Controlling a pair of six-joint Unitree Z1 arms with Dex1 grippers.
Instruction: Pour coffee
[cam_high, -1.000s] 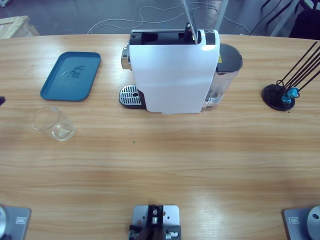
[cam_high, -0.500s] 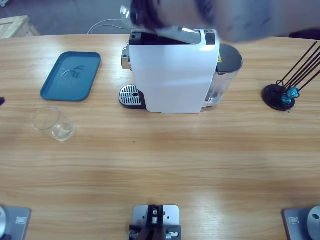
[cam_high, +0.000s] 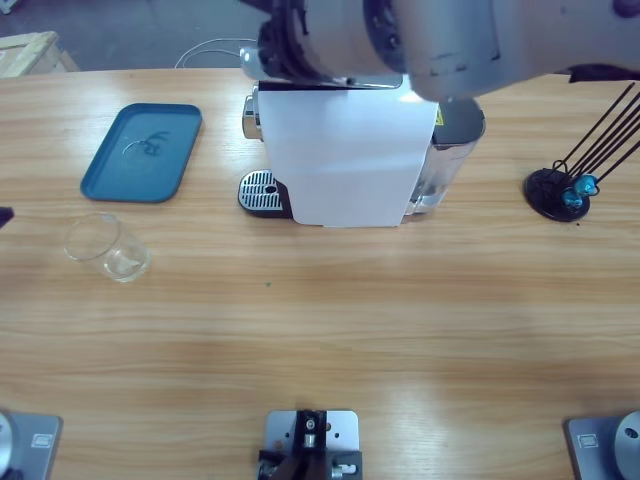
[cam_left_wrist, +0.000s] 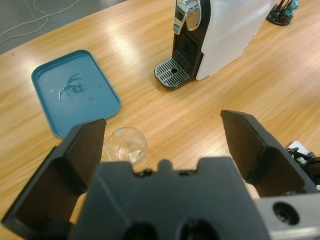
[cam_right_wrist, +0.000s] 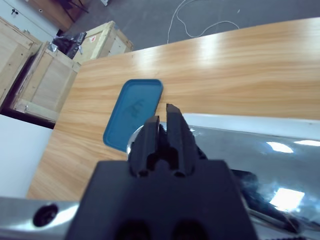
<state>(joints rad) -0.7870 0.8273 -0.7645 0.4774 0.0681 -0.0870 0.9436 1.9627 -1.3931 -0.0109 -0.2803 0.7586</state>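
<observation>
**Empty glass waits left of the coffee machine**

The glass cup (cam_high: 107, 248) stands upright on the worktop (cam_high: 330, 330), near the teal tray (cam_high: 142, 152) and well left of the coffee machine (cam_high: 345, 155). No coffee shows in it. It looks light, rigid, slippery and breakable, so a gentle hold across its wall seems best. The left hand (cam_left_wrist: 162, 137) hovers above it, jaws spread wide and empty. The right hand (cam_right_wrist: 164, 125), jaws pressed together, sits over the machine's silver lid (cam_right_wrist: 250, 150).
</observation>
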